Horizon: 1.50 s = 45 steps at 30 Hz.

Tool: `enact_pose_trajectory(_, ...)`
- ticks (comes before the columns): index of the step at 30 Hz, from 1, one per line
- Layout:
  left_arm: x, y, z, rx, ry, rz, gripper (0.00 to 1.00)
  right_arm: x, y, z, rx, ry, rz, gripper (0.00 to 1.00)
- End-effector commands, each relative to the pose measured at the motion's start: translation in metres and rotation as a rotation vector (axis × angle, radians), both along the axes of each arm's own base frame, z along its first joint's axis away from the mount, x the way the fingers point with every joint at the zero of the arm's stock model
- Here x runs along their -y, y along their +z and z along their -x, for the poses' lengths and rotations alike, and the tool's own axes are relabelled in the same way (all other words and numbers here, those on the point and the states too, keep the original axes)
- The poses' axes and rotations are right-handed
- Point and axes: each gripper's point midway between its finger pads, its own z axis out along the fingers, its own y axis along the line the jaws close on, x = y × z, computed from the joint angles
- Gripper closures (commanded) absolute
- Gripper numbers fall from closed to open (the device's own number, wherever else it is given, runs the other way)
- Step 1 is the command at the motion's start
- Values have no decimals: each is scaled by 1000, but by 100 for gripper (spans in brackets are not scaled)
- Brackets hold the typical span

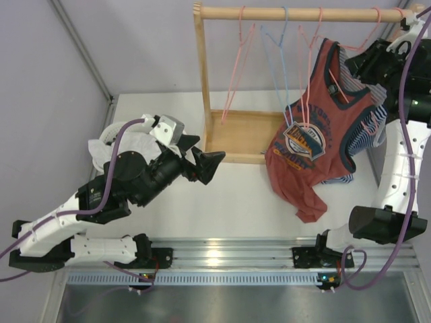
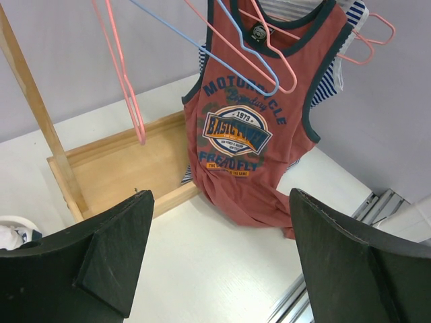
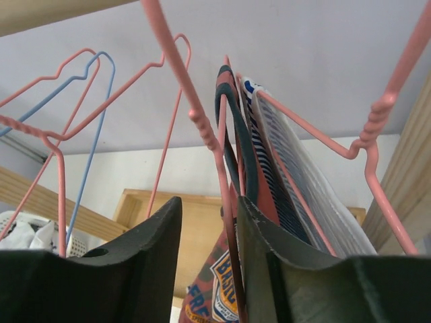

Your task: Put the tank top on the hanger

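On the wooden rail, toward its right end, found the tank top hanging from the hanger.
Saw the shirt's bottom edge bunched down on the table, with a striped top just behind and a blue hanger in front. Up by the rail, found the right gripper with fingers parted a little, the hanger's wire running down through the gap close to one finger; could not tell whether touching. Left of the clothes and well apart, found the left gripper spread wide, holding nothing.
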Motion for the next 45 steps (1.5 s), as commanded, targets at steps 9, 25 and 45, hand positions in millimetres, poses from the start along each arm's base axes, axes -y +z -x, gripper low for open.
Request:
enact_pose_trajectory(9,-10,23,4,24,0,91,13,3,24,50,32,-105,28,53)
enact_pose_trajectory(25,-17,5,-2,-21,56,89,13,-26,-16,131,-8,-93,-33,37)
enact_pose_trajectory(45,-10,-100,-24,-194,251,0,13,-73,-206,198,-348,-1,-97,27)
